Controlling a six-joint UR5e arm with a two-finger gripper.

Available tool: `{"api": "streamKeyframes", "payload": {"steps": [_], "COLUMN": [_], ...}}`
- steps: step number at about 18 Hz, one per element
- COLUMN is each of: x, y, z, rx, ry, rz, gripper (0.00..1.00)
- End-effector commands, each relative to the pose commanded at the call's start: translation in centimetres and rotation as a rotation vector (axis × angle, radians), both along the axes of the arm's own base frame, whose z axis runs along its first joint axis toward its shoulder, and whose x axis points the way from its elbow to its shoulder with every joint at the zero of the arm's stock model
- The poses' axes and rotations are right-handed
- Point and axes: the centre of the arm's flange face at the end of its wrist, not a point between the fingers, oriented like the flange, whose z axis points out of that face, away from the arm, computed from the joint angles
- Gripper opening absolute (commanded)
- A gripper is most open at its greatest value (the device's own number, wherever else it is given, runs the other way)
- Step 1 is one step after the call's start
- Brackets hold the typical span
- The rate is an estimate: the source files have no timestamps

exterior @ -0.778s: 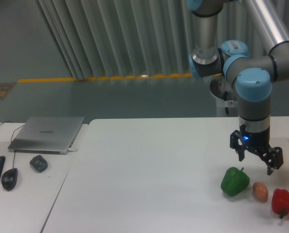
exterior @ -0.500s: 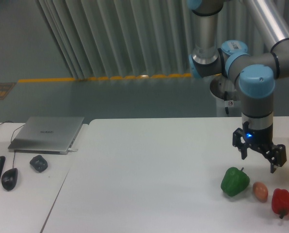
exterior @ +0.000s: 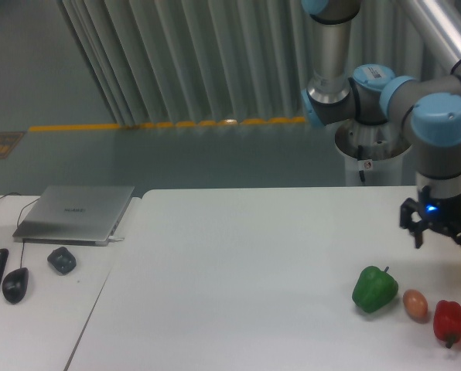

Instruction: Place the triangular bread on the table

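Bread is nowhere to be seen on the white table [exterior: 238,263]; the fetching step is judged to be in hand, with the wedge probably off the right edge. The gripper [exterior: 445,249] is poised above the table, fingers spread, nothing held or touched, near a green pepper [exterior: 374,288], egg-like thing [exterior: 415,304] and red pepper [exterior: 451,321]. Next, reaching rightward is called for.

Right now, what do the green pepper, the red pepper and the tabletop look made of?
Green pepper and red pepper: probably moulded plastic, with smooth uniform colour and a soft sheen, though the view is too blurry to be sure. Table: smooth matte white surface, possibly laminate.
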Motion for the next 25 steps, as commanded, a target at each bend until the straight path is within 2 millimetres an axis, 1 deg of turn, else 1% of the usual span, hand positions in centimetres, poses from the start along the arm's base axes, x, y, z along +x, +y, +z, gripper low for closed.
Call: {"api": "streamKeyframes", "payload": {"steps": [1, 2, 4, 6, 11, 13, 15, 18, 22, 23, 25], "x": [-0.5, -0.8, -1.3, -2.5, -4.6, -5.7, -6.1, -8.0, -10.2, -10.5, -10.4], "y": [-0.6, -0.8, -0.9, -1.3, -2.0, -2.6, -2.6, -4.9, -8.0, -8.8, -9.3], "z": [0.1, -0.3, -0.6, -1.3, -2.6, -2.9, -3.9, -4.7, -4.9, -5.3, -6.4], "rx": [-0.006, -0.011, -0.012, -0.008, -0.021, -0.019, -0.025, -0.034, -0.039, -0.042, -0.050], "ry": [0.000, -0.003, 0.001, 0.009, 0.021, 0.034, 0.025, 0.012, 0.004, -0.004, -0.025], "rz": [-0.027, -0.038, -0.055, -0.085, -0.196, -0.202, -0.199, -0.142, -0.080, -0.067, -0.038], "gripper": [1.00, 1.00, 1.00, 1.00, 1.00, 1.00, 1.00, 1.00, 1.00, 1.00, 1.00]}}
